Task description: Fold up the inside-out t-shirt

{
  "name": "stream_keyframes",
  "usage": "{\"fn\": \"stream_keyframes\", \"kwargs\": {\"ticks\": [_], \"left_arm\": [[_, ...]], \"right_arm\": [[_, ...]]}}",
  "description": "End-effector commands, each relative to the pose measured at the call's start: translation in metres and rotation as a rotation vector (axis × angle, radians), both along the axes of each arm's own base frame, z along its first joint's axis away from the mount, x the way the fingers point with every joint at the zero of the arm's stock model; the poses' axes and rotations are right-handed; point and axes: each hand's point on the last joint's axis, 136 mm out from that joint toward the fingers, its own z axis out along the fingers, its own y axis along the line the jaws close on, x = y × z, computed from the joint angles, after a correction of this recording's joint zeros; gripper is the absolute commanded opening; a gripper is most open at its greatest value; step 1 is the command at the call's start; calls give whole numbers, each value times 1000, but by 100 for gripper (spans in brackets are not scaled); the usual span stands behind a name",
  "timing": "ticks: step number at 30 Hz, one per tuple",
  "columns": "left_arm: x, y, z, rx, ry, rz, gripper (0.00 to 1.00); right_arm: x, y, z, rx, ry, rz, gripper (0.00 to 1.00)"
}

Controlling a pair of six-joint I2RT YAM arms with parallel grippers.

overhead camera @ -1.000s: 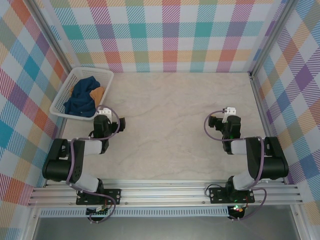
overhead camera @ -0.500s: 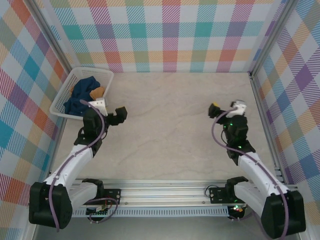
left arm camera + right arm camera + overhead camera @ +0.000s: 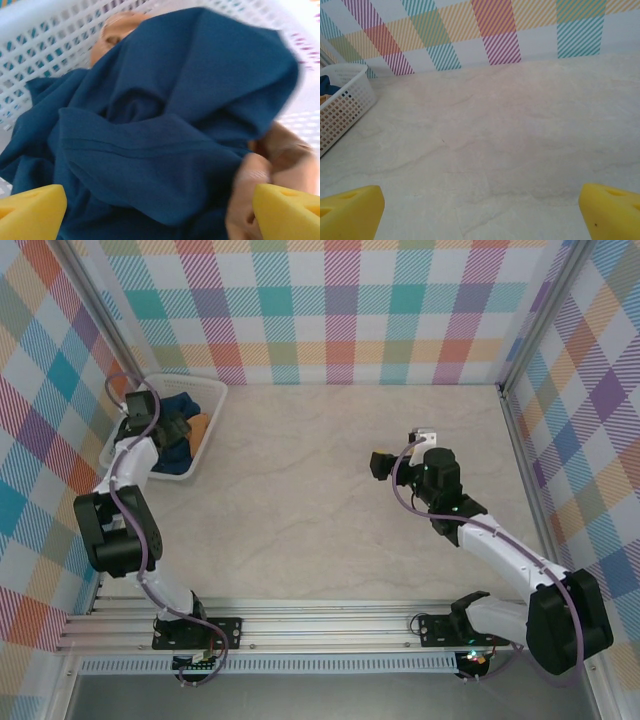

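Top external view: left arm, lately folded low by the near-left edge of the tabletop [image 3: 330,550], now reaches into the far-left corner, elbow doubled back along the left edge, left gripper [image 3: 166,430] moving over the white basket [image 3: 217,405]. Item sought, the inside-out t-shirt [image 3: 183,404], lies crumpled in that basket, heaped against a tan-orange garment [image 3: 201,427]; unfolded, not yet lifted. Left wrist view: yellow fingertips [image 3: 31,210] stand wide apart to either side of a navy fold, nothing pinched between them; claw released, close above the cloth. Judgement: the reach is still under way, the first grasp is pending, and folding has not begun. Right arm: swung out from its tucked pose, stretched up and leftward; right gripper [image 3: 381,464] released, over bare tabletop right of centre, holding nothing.
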Motion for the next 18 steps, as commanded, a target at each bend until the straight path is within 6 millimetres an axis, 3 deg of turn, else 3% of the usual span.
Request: {"fn": "stream_keyframes", "kwargs": {"ticks": [1,2,5,11,13,15,18], "left_arm": [[4,9,0,-76,33,22,93],[3,22,-3,-86,39,53,93],[9,32,-19,-133,53,77,93],[27,31,-43,-244,65,63,89],[35,26,-51,-277,74,38,82],[39,22,-54,-294,78,19,67],[44,23,-23,-269,-1,4,31]], "right_arm": [[-3,6,-7,27,38,18,100],[-3,6,-9,27,46,17,100],[-2,7,-14,28,58,13,100],[2,10,-26,22,100,17,100],[4,11,-29,20,111,12,100],[5,10,-32,18,121,9,100],[5,10,-35,19,138,3,100]]}}
